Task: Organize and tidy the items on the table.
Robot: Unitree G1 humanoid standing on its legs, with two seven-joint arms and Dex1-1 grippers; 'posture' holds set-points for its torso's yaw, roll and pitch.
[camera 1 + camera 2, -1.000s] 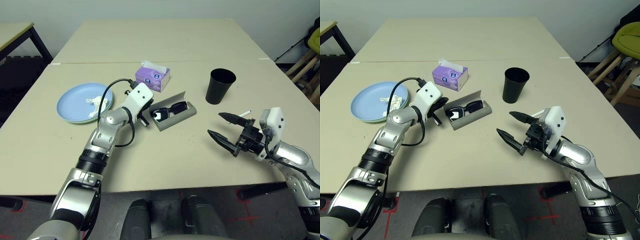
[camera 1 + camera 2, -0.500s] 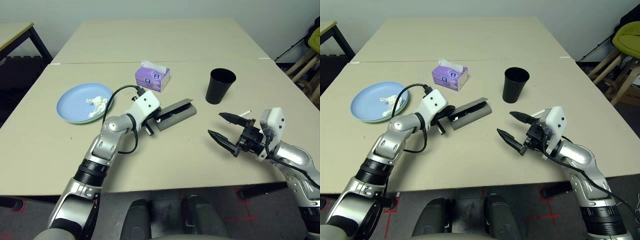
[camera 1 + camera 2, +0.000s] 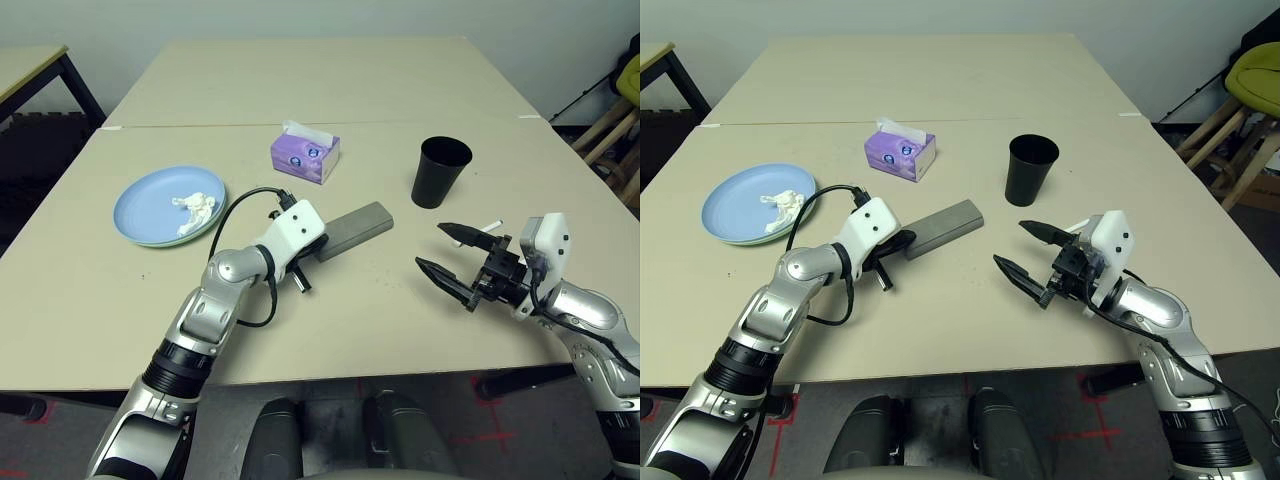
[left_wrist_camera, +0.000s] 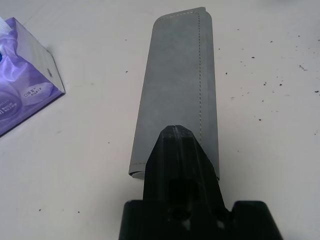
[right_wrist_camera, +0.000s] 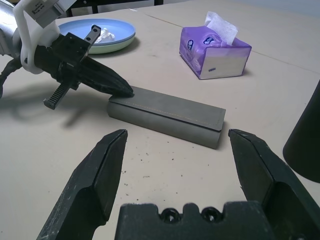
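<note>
We see the grey glasses case (image 3: 352, 223) lying closed on the table (image 3: 380, 320), between the purple tissue box (image 3: 306, 153) and the black cup (image 3: 440, 172). Our left hand (image 5: 120, 90) has its fingers pressed together, the tip resting on the case's near end. Our right hand (image 3: 448, 252) hovers with its fingers spread wide, holding nothing, the case just beyond it. The blue plate (image 3: 150, 205) carries crumpled tissue (image 3: 195, 208).

Beyond my work surface a second beige matte table (image 3: 320, 75) butts against it, a thin seam between them. A pale plain wall (image 3: 300, 18) stands behind. To my left, another beige table with dark legs (image 3: 35, 70). To my right, a yellow-green padded stool on wooden legs (image 3: 1250, 85). Grey floor with red tape marks (image 3: 1095, 425) lies below.
</note>
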